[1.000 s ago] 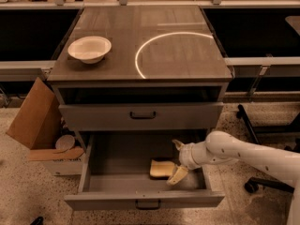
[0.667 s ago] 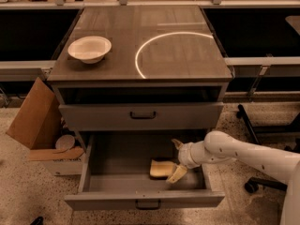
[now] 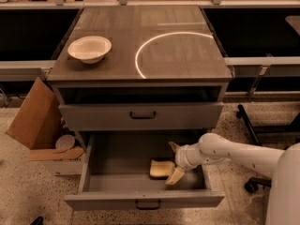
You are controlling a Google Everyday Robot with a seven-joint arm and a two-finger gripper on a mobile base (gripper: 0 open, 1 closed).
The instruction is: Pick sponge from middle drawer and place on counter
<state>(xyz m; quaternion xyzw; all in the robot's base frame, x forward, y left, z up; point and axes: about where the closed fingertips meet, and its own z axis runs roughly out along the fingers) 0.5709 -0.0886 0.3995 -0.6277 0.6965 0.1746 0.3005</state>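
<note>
The pale yellow sponge (image 3: 161,168) lies flat on the floor of the open middle drawer (image 3: 123,159), toward its front right. My gripper (image 3: 174,162) is down inside the drawer just right of the sponge, reaching in from the right on the white arm (image 3: 234,153). It is open, with one finger (image 3: 174,146) behind the sponge and the other finger (image 3: 176,176) at the sponge's front right corner. The counter (image 3: 178,36) with its white arc is above.
A white bowl (image 3: 89,48) sits on the counter's left side. A closed grey drawer front (image 3: 140,115) with a black handle is above the open drawer. A cardboard box (image 3: 35,118) leans at the left. A chair base (image 3: 253,185) stands at the right.
</note>
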